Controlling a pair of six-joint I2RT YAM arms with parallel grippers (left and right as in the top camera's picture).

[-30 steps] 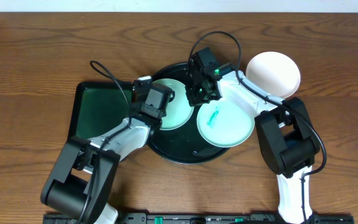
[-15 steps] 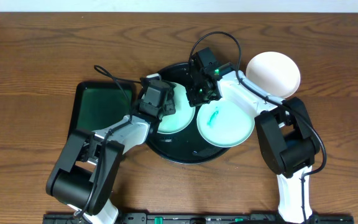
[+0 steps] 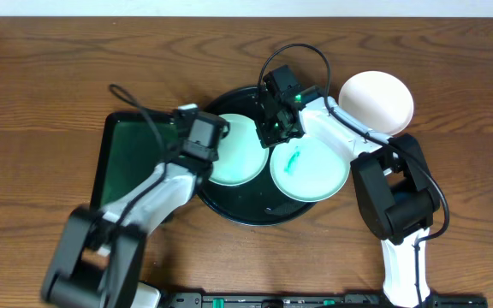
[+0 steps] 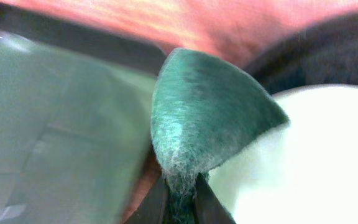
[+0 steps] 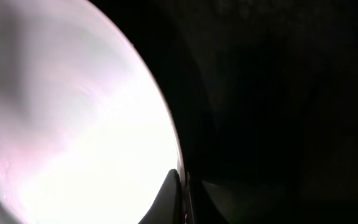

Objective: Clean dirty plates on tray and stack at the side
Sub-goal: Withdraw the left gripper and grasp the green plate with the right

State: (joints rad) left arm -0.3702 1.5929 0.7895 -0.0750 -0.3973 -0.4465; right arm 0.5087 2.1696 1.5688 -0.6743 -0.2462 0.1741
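a: where do we find the plates?

b: two lie on the round tray (image 3: pixel 242 210). the left plate (image 3: pixel 240 158) fills its left half and looks clean from above. the smeared plate (image 3: pixel 311 175) lies on the right side with a green streak across its middle, and its edge passes over the tray's rim. the third plate (image 3: pixel 376 101) sits on the tabletop (image 3: pixel 58 77) off to the right, apart from the tray.

a: and the left arm?

b: the left arm (image 3: pixel 157 192) stretches from the near left across the rectangular tray (image 3: pixel 127 154). its wrist is above the gap between that tray and the round one. in its wrist view we see the jaws pinching a fuzzy green sponge (image 4: pixel 204 118) that stands up out of them. the rectangular tray's green floor is on one side of the sponge and the left plate on the other. we cannot tell whether the sponge touches the plate.

a: what about the right arm?

b: the right arm (image 3: pixel 336 128) lies over the far edge of the smeared plate and ends at the left plate's right rim. in its wrist view the jaws are almost together. the plate's bright rim runs straight into the thin slit between them, so we read them as nipping that rim. the rest of that view is glare and black tray.
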